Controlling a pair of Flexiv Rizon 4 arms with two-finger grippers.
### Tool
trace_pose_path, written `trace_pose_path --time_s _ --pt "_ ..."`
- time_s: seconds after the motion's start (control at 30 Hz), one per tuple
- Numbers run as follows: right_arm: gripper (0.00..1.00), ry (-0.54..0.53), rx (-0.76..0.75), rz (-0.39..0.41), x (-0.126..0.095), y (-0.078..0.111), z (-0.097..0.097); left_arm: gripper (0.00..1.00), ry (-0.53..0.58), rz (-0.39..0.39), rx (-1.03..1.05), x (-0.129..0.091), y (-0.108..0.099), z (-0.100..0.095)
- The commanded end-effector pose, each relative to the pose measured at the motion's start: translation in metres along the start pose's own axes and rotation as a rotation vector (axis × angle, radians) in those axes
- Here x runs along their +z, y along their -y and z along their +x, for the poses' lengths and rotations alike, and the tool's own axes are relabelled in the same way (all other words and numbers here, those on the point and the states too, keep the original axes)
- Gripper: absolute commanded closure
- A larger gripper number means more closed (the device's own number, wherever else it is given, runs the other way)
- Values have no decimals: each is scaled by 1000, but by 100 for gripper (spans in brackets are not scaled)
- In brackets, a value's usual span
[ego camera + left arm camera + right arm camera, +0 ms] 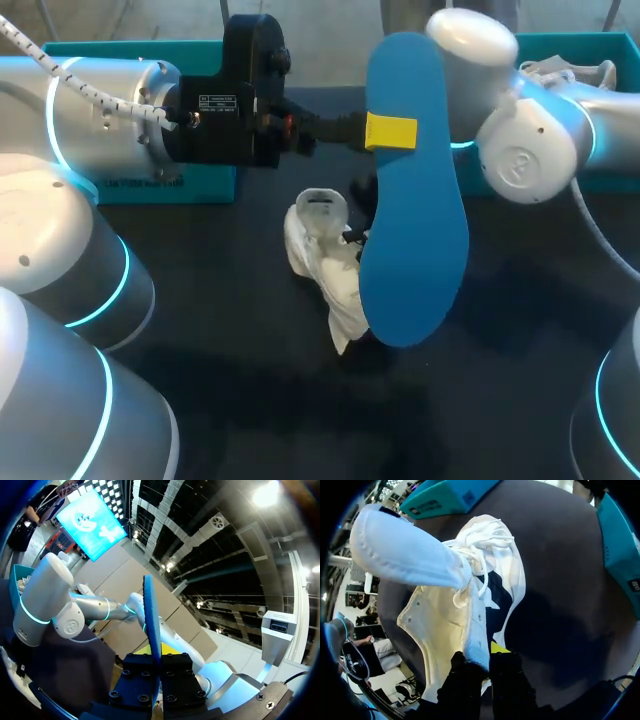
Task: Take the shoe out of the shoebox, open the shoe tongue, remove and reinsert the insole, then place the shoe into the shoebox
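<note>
Head: my left gripper (388, 132) pinched the blue insole (415, 230), held up over the white shoe (320, 250) on the table (500, 330). Left wrist: insole edge-on, clamped. Right wrist: my right gripper (481, 656) gripped the shoe's side. Insole was out; reinserting looked next, which needs lining up with the opening.

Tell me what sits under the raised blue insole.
Under the blue insole, held by the left pincer, the white shoe shows over the dark table. The insole covers part of the shoe and, in the head view, the right pincer that grips it.
</note>
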State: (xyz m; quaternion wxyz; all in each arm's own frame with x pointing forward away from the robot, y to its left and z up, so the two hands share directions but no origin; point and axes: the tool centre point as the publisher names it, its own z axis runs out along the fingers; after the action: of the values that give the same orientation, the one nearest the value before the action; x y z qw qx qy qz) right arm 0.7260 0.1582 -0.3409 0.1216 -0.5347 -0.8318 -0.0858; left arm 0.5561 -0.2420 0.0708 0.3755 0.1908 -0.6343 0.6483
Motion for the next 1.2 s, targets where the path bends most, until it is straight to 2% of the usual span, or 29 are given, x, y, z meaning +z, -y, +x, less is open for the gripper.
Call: trace_pose_path --time_s 0.03,0.13,0.4,0.5,0.67,0.8,1.0,1.03,1.07,1.2 --pt "100 -15 65 -54 5 8 -4 100 6 17 0 4 -6 6" --pt "100 -7 129 -67 7 11 -1 100 6 17 0 4 -6 6" --pt "100 -46 185 -79 18 17 10 100 6 17 0 4 -6 6" --pt "100 -20 212 -84 24 19 13 100 6 17 0 4 -6 6" --pt "100 21 242 -103 33 20 10 100 6 17 0 4 -6 6" --pt "100 8 260 -122 38 19 7 100 6 17 0 4 -6 6" --pt "100 -8 258 -103 47 17 6 100 6 17 0 4 -6 6" --pt "63 -11 264 -97 47 17 7 100 6 17 0 4 -6 6" --pt "0 -15 269 -97 47 17 7 100 6 17 0 4 -6 6" --pt "0 -44 291 -101 36 21 8 100 6 17 0 4 -6 6"
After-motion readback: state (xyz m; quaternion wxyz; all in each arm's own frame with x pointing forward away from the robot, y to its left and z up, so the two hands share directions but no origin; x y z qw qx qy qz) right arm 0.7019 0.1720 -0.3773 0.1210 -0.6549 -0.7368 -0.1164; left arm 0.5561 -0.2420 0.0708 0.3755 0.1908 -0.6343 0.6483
